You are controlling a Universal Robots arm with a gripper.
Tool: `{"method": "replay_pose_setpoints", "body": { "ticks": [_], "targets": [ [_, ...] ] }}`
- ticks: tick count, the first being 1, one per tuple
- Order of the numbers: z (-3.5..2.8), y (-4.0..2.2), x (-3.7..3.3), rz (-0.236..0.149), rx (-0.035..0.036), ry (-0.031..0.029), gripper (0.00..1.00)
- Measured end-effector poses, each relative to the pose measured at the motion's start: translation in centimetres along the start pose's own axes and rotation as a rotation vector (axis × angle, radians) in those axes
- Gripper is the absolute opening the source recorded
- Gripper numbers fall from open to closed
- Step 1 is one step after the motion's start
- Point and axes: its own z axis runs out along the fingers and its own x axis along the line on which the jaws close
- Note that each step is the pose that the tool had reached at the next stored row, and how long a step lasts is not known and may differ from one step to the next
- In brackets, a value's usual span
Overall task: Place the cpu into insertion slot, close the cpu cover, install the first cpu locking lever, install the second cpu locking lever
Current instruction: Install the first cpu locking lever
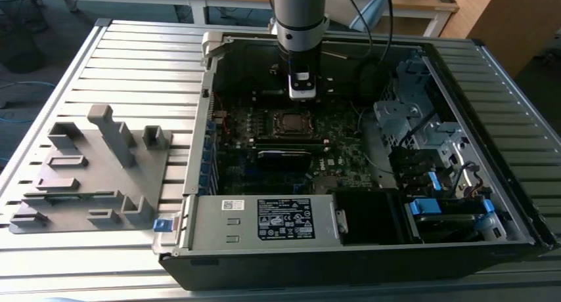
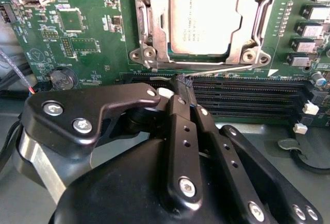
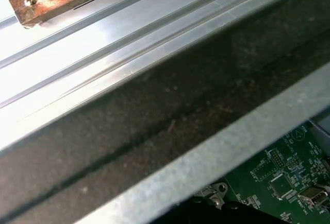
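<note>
Exterior view: my arm reaches down into the open computer case (image 1: 504, 121) on the slatted table (image 1: 140, 59). My claw (image 1: 301, 92) hangs just behind the insertion slot (image 1: 290, 121) on the motherboard (image 1: 342, 154). Grey fixture tray (image 1: 88, 177) sits on the table on the exterior view's left, close beside the case.

Second wrist view: cpu (image 2: 206, 20) is seated in the slot and the cpu cover (image 2: 159, 28) lies flat around it. My claw (image 2: 184, 86) is drawn narrow, tips together. They touch the hooked end of a thin wire locking lever (image 2: 227, 70) that runs along the socket edge, just above the black memory slots (image 2: 247, 98). Can't tell if I'm pinching it or pressing it.

First wrist view: table slats, grey case wall (image 3: 206, 157), and a corner of the green board.
</note>
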Motion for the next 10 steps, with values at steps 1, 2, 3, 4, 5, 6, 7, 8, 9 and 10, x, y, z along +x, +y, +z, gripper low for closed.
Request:
{"method": "replay_pose_setpoints", "body": {
  "ticks": [1, 2, 3, 4, 5, 6, 7, 8, 9, 10],
  "targets": [
    [0.0, 0.0, 0.0, 0.0, 0.0, 0.0, 0.11],
    [0.01, 0.0, 0.0, 0.0, -0.0001, -0.0001, 0.11],
    [0.01, -0.01, -0.01, 0.0, -0.0002, -0.0001, 0.11],
    [0.01, -0.04, -0.02, 0.0, -0.0003, -0.0001, 0.11],
    [0.0, -0.06, -0.05, 0.0, -0.0003, 0.0, 0.11],
    [0.0, -0.08, -0.08, 0.0, -0.0002, -0.0001, 0.11],
    [0.0, -0.1, -0.11, 0.0, -0.0002, 0.0, 0.11],
    [0.01, -0.11, -0.13, 0.0, -0.0003, -0.0001, 0.11],
    [0.01, -0.11, -0.15, 0.0, -0.0003, 0.0, 0.11],
    [0.01, -0.11, -0.17, 0.0, -0.0002, 0.0, 0.11]
  ]
}}
